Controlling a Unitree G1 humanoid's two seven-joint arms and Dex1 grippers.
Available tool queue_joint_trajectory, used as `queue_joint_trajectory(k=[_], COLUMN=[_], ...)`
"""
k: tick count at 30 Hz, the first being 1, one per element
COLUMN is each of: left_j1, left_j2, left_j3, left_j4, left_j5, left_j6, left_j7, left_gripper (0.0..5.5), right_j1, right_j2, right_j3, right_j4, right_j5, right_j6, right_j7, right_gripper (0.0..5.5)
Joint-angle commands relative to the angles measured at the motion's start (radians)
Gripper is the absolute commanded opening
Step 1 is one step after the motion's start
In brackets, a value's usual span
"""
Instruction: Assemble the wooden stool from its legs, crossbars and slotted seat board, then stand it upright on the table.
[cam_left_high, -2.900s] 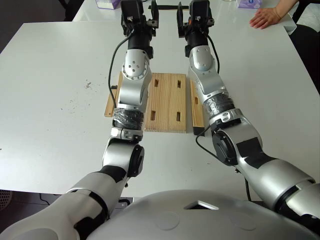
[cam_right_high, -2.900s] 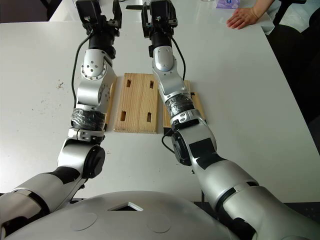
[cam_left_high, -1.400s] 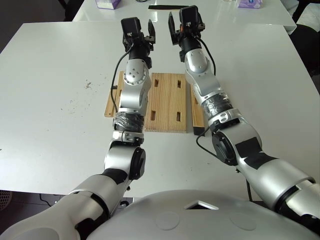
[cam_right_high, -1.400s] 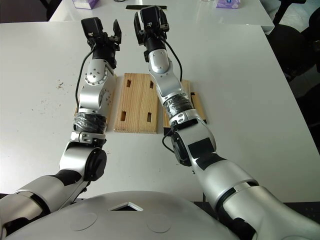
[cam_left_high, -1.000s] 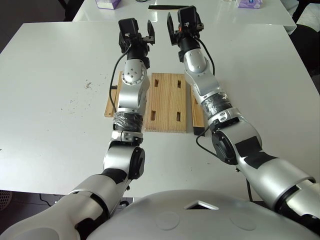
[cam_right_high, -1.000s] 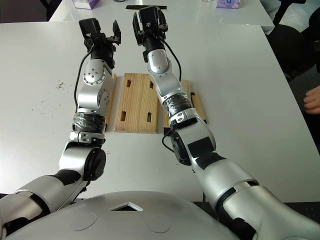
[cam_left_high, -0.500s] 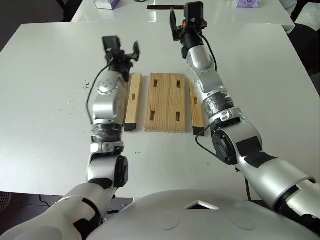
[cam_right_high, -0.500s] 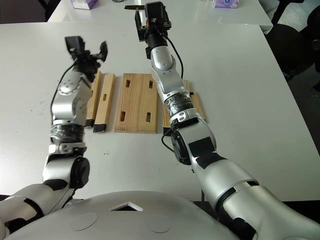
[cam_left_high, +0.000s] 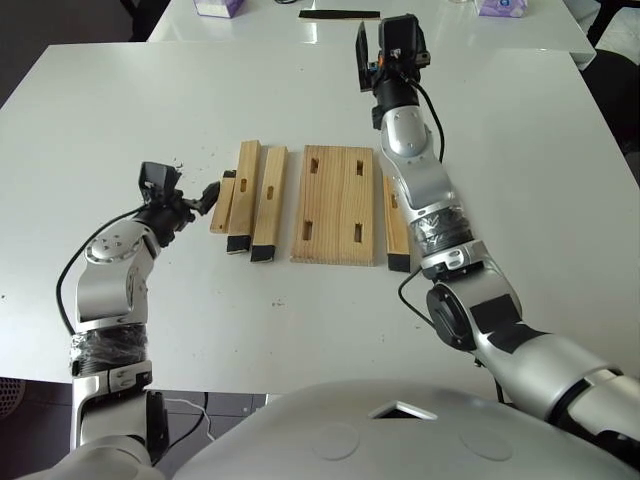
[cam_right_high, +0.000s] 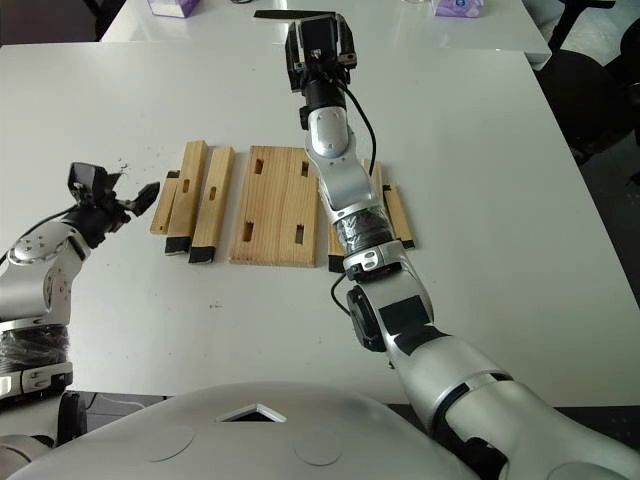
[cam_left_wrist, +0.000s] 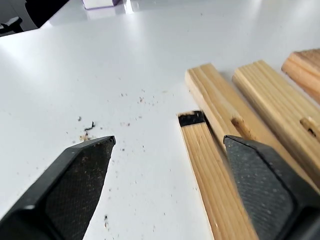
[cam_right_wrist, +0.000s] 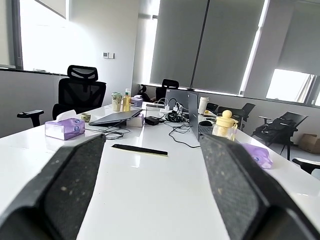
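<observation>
While the pale, slotted wooden seat board (cam_left_high: 335, 205) lay flat and unassembled at the middle of the white table (cam_left_high: 120, 120), we judged the step in hand to be the first pick from the parts on its left. Two thick wooden legs (cam_left_high: 270, 197) with black end caps lay side by side there, and a thin wooden crossbar (cam_left_high: 221, 203) lay against the outer leg, as far as we could tell. Further wooden pieces (cam_left_high: 395, 222) lay on the board's right, partly under the right arm. The left gripper (cam_left_high: 196, 200) hovered low just beside the crossbar with its fingers spread wide and nothing between them. The right gripper (cam_right_high: 320, 45) was raised over the table's far edge, likewise spread and empty. To do this well, we thought the left gripper should straddle the crossbar across its narrow width near mid-length. It should then sink until the pads flanked both sides before closing. Because the slat was low and crowded by its neighbour, we expected a risk of pinching the leg too or skidding the slat. Dark specks (cam_left_high: 178, 165) dotted the table nearby.
</observation>
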Motion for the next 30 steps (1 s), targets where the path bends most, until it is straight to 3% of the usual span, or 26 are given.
queue_joint_trajectory(k=[1, 4, 30], left_j1=[0.021, 0.023, 0.112], left_j2=[0.025, 0.024, 0.018], left_j3=[-0.007, -0.007, -0.049], left_j4=[0.020, 0.027, -0.064], left_j5=[0.001, -0.002, -0.013], left_j6=[0.009, 0.005, 0.098], left_j7=[-0.026, -0.035, -0.048], left_gripper=[4.04, 3.61, 3.61], right_j1=[0.021, 0.028, 0.049], right_j2=[0.017, 0.022, 0.036], right_j3=[0.010, 0.008, 0.026], right_j4=[-0.052, -0.063, -0.127], right_j5=[-0.023, -0.026, -0.028], right_j6=[0.031, 0.036, 0.077], right_j7=[-0.021, -0.028, -0.055], right_gripper=[3.43, 3.43, 3.43])
